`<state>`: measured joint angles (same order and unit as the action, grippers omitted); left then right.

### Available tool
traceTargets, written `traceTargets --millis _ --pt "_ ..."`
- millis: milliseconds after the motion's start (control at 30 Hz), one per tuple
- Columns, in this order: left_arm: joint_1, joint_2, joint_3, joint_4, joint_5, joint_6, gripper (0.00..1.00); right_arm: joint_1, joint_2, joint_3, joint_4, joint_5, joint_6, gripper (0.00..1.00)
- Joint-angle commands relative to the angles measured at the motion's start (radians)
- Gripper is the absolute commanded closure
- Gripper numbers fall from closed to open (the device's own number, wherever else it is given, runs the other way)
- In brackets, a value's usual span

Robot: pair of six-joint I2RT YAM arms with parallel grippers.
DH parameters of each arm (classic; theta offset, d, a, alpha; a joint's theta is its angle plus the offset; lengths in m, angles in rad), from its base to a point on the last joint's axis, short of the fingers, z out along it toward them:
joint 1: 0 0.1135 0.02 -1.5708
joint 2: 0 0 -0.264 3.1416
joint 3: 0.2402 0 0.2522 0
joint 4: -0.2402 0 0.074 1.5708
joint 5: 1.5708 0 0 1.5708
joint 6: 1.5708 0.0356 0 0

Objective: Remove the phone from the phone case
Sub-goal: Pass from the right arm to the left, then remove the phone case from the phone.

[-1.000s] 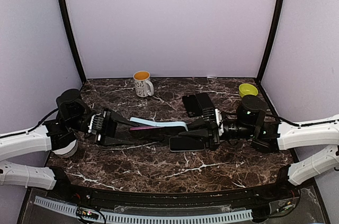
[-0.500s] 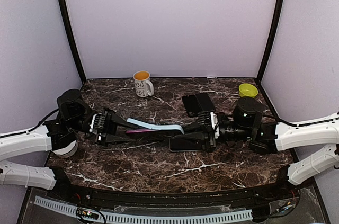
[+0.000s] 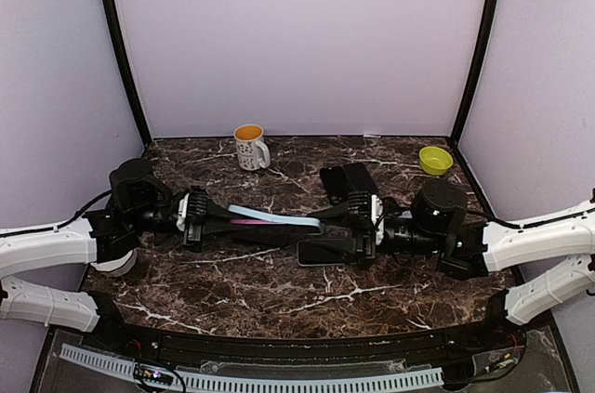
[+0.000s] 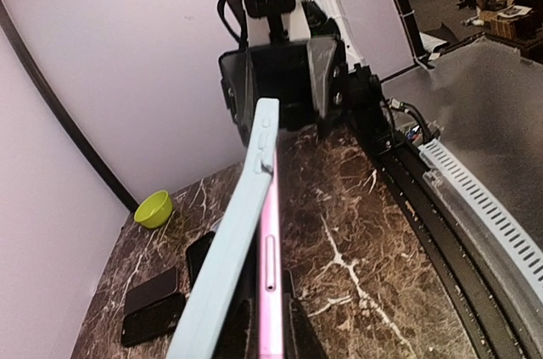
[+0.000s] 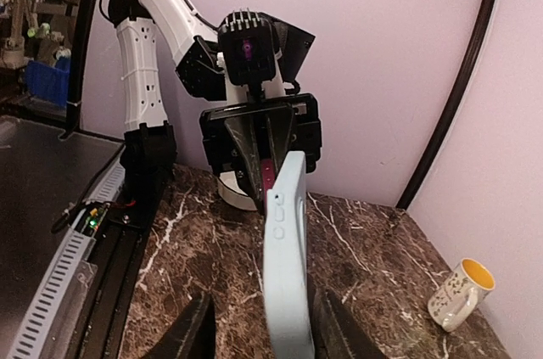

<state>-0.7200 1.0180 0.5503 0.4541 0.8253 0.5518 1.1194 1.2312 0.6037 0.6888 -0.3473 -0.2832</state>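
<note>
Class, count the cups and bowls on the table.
2: a white mug at the back left, a green bowl in the back right corner. Others may be hidden.

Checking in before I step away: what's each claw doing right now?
Left claw: closed on the pink phone's end, blue case bent away from it.
Right claw: open, straddling the case's far end.
</note>
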Motion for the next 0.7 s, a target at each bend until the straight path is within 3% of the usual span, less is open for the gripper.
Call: traceTargets --millis 0,167,267,667 --pt "0.000 -0.006 0.005 -0.024 -0.061 0.128 1.00 0.016 -0.100 -0.016 -0.034 0.119 0.114 0.52" --pt "-0.006 -0.008 0.005 -0.082 -0.081 0.206 1.00 0.019 -0.190 -0.001 -0.216 0.159 0.179 0.42" --pt "-0.022 0.008 0.008 -0.108 -0.093 0.240 1.00 0.021 -0.207 0.036 -0.313 0.173 0.217 0.41" --pt "-0.056 0.078 0.022 -0.139 -0.089 0.245 1.00 0.032 -0.118 0.259 -0.563 0.205 0.263 0.31"
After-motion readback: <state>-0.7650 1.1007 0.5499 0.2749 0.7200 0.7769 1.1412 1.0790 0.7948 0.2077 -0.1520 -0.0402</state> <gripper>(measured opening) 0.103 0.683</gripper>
